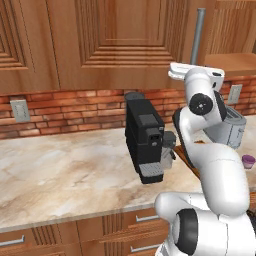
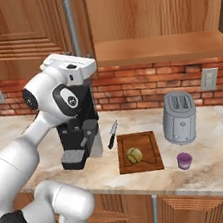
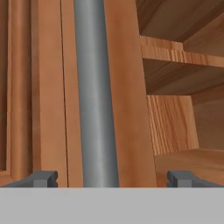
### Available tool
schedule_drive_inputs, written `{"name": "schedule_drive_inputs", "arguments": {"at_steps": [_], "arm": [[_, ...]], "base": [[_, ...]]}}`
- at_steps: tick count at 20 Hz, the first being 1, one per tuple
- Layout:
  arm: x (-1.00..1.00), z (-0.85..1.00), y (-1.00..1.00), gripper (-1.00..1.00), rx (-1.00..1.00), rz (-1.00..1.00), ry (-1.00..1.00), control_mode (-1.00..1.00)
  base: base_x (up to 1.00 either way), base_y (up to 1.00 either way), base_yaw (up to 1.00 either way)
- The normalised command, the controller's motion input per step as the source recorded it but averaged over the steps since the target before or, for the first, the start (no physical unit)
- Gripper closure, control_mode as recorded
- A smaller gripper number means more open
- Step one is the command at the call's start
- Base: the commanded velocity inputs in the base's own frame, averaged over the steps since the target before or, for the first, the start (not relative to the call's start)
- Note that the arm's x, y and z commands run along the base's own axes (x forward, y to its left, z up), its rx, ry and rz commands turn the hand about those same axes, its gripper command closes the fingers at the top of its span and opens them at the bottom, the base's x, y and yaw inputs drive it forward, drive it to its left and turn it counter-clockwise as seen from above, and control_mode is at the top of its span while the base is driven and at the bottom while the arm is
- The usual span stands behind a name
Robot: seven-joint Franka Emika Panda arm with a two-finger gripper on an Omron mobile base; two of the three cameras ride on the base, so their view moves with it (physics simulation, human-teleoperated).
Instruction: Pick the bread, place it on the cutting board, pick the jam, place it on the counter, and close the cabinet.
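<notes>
Pretty clearly a home kitchen: red brick backsplash [image 2: 131,93], marble-look counter [image 1: 60,170] over wooden drawers [image 1: 30,240], reddish wood wall cabinet [image 1: 115,40], plus a toaster [image 2: 180,117], black coffee machine [image 1: 145,137] and a cutting board [image 2: 147,143] with a knife [image 2: 112,133] beside it

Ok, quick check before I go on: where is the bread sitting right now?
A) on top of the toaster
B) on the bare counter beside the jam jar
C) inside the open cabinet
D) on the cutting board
D: in the right base view the bread lies on the cutting board, with the jam on the counter to its right, in front of the toaster.
</notes>
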Motion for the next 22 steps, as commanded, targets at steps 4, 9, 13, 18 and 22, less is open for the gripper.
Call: {"name": "schedule_drive_inputs", "arguments": {"at_steps": [4, 9, 13, 18, 22], "arm": [[0.28, 0.00, -0.07, -1.00, 0.00, 0.03, 0.00, -1.00], [0.22, 0.00, -0.09, -1.00, 0.00, 0.04, 0.00, -1.00], [0.19, 0.00, -0.05, -1.00, 0.00, 0.04, 0.00, -1.00], [0.20, 0.00, -0.07, -1.00, 0.00, 0.04, 0.00, -1.00], [0.18, 0.00, -0.09, -1.00, 0.00, 0.04, 0.00, -1.00]], "base": [[0.00, 0.00, 0.00], [0.00, 0.00, 0.00], [0.00, 0.00, 0.00], [0.00, 0.00, 0.00], [0.00, 0.00, 0.00]]}}
